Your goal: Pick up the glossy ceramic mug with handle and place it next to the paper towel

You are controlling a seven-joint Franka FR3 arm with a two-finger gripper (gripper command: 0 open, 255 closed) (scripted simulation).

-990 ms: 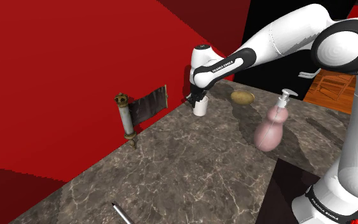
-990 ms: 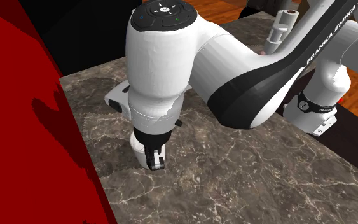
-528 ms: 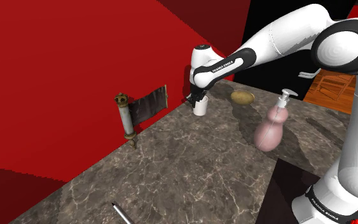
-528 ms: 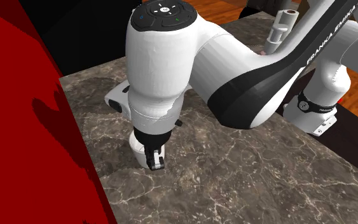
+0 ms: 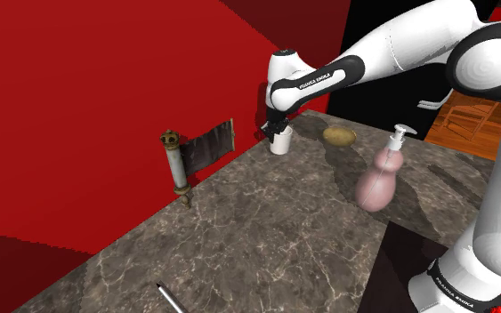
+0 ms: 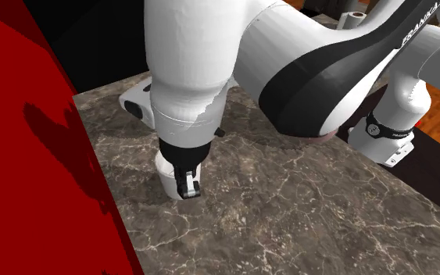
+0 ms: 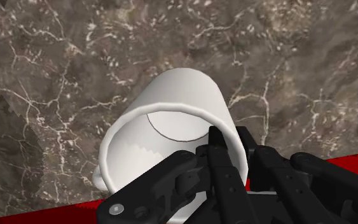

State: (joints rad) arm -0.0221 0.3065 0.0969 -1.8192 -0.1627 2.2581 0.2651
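A plain white mug (image 5: 281, 142) hangs just above the dark marble counter (image 5: 266, 231) near the red wall, with my gripper (image 5: 276, 132) shut on its rim from above. In the wrist view one finger sits inside the mug (image 7: 161, 130) and the other outside, so my gripper (image 7: 229, 139) clasps the wall between them; a small handle pokes out on the far side from the fingers. From the second exterior view the mug (image 6: 166, 173) is half hidden behind my gripper (image 6: 187, 184). The paper towel (image 5: 206, 148) is the white roll at the counter's far end, away from the red wall; a dark sheet on an upright holder stands further along the wall.
A pink soap dispenser (image 5: 380, 178) and a brownish oval thing (image 5: 338, 135) stand on the counter towards the shoulder view's right. A thin metal rod (image 5: 168, 296) lies near the front edge. The red wall (image 5: 106, 80) runs close beside the mug.
The hand has risen a little with the mug in its grip, taking the mug up off the counter. Nothing else has moved.
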